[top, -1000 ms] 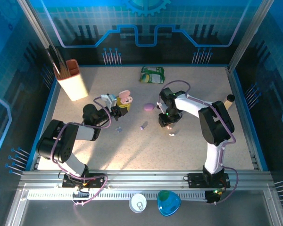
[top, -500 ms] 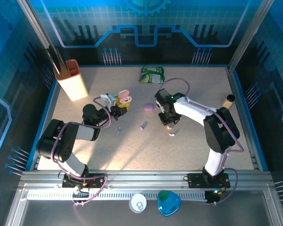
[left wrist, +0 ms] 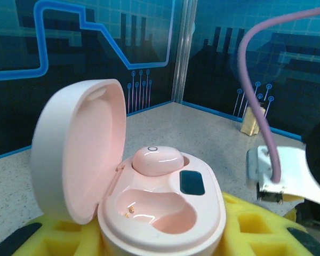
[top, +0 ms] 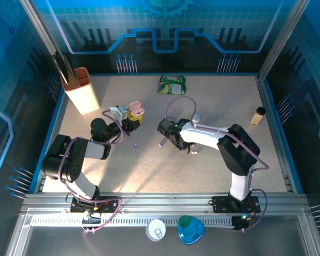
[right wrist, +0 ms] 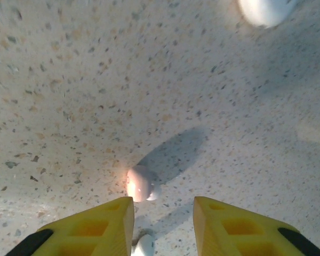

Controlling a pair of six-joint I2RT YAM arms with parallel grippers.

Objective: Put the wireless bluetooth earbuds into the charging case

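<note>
One round pink bud (left wrist: 156,160) sits inside the open pink plastic case (left wrist: 165,216), pinched by the left claw (top: 131,119). The spread right claw (right wrist: 164,213) hovers over another tiny pale bud (right wrist: 140,184).

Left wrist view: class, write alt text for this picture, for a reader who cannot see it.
An open pink charging case sits between the yellow fingers of the left gripper, its lid hinged up at left. One pink earbud is seated at the back; the near socket is empty.
</note>
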